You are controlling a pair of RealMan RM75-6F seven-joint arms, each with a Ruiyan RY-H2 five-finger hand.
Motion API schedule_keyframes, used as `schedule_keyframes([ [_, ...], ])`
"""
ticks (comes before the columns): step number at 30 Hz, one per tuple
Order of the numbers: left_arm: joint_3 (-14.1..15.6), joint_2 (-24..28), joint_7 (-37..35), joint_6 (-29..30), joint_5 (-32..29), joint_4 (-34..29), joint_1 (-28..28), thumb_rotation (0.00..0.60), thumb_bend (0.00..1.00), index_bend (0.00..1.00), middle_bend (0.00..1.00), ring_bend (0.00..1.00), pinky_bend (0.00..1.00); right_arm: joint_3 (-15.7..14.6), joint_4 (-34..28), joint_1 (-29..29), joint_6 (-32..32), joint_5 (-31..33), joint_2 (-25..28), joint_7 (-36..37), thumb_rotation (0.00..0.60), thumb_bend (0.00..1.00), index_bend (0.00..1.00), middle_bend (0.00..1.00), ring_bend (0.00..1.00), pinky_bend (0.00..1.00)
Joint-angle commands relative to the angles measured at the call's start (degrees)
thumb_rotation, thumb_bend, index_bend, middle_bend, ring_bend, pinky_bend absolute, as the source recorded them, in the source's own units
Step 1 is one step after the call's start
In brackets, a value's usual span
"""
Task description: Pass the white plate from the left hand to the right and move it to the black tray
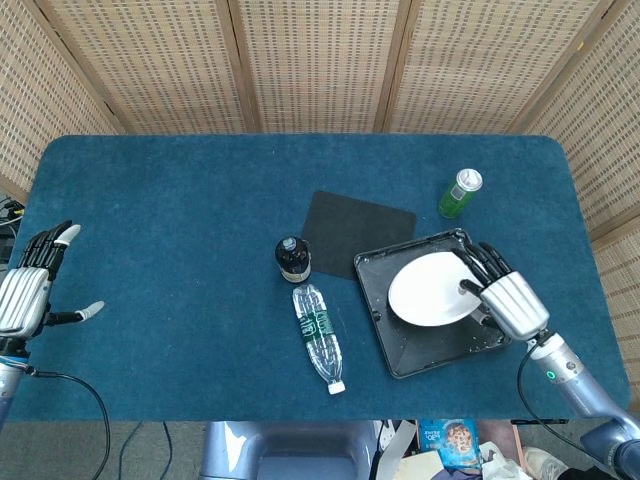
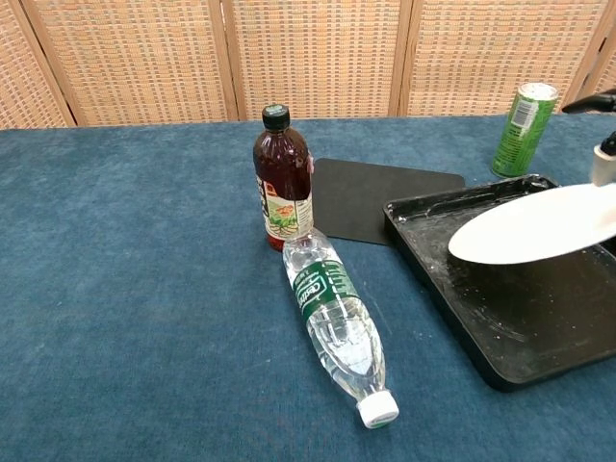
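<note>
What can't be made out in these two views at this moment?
- Whether the white plate rests on the black tray: the chest view shows it tilted, its right edge cut off.
- The right hand: chest view's right edge crops nearly all of it.
- The left hand: absent from chest view.
- Label text on the green can: too small.

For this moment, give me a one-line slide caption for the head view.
Right robot hand holds the white plate over the black tray; left robot hand open at the table's edge.
</note>
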Motion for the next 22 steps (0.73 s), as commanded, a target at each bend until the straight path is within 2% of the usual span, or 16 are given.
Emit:
schedule_keyframes([
  [1,0.01,0.13,-0.16,0.03,-0.09,0.0,0.09,0.6,0.0,0.0,0.0,0.0,0.0,-0.74,-10.35,-1.3,-5.58,2.26,6.02,-11.1,0.6,0.0,0.0,0.0,0.0,0.0],
  [4,0.08,0.29,-0.3,0.22,-0.03,-0.09,0.26,0.6,0.0,0.0,0.0,0.0,0.0,-0.73,-17.46,-2.98,-5.89,3.79,9.88,-15.15,0.6,0.0,0.0,0.0,0.0,0.0],
  [8,0.63,0.67,-0.65,1.38,0.39,-0.3,1.26,0.6,0.0,0.0,0.0,0.0,0.0,0.11,-28.64,-7.74,-2.95,7.96,15.2,-18.92,0.6,0.0,0.0,0.0,0.0,0.0],
  [12,1.26,1.16,-1.48,2.51,0.96,-0.28,2.33,0.6,0.0,0.0,0.0,0.0,0.0,0.49,-36.55,-11.15,-2.02,11.67,18.38,-23.38,0.6,0.0,0.0,0.0,0.0,0.0],
  [16,2.06,1.84,-2.47,4.47,2.19,-0.26,3.75,0.6,0.0,0.0,0.0,0.0,0.0,1.01,-42.06,-13.64,-1.12,14.52,19.44,-27.64,0.6,0.0,0.0,0.0,0.0,0.0],
  [22,3.22,1.21,-0.61,8.24,3.32,0.11,6.4,0.6,0.0,0.0,0.0,0.0,0.0,3.4,-49.1,-16.97,2.71,18.03,18.05,-30.7,0.6,0.0,0.0,0.0,0.0,0.0],
])
